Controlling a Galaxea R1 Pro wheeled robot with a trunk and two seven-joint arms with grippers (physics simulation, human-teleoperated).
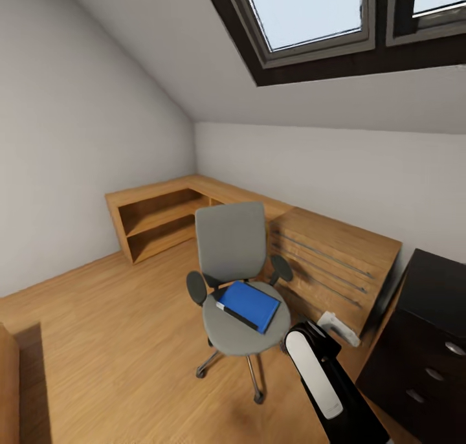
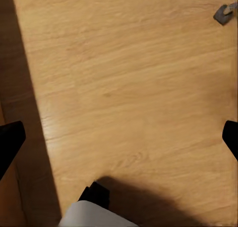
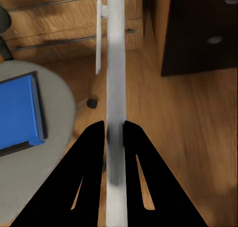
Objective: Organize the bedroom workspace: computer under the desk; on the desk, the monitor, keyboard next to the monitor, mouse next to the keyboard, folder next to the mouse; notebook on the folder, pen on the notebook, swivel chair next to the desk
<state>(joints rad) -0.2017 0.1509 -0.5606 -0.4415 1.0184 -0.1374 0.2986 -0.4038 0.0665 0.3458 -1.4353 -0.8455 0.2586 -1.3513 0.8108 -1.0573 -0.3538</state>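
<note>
- My left gripper (image 2: 119,140) is spread wide and holds nothing. It hangs over bare plank floor (image 2: 129,78), and I can't make out the small grey thing at the upper right of that view.
- At centre left of the head view a low wooden shelf (image 1: 155,221) runs along the wall, well clear of my work.
- The swivel chair (image 1: 232,243) stands mid-frame, with the folder (image 1: 249,305) flat on its seat.
- My right gripper (image 3: 114,130) is pinched narrow on a white device seen edge-on, which I take to be the monitor (image 3: 115,63).
- Risk: the monitor juts far past my fingertips, so a turn could knock it against the wooden drawer chest (image 1: 333,263) and twist it loose.
- Risk: nudging the chair could roll it on its casters and carry the folder off.
- The desk (image 1: 433,288) sits at the right edge, and the chest crowds the gap beside it.
</note>
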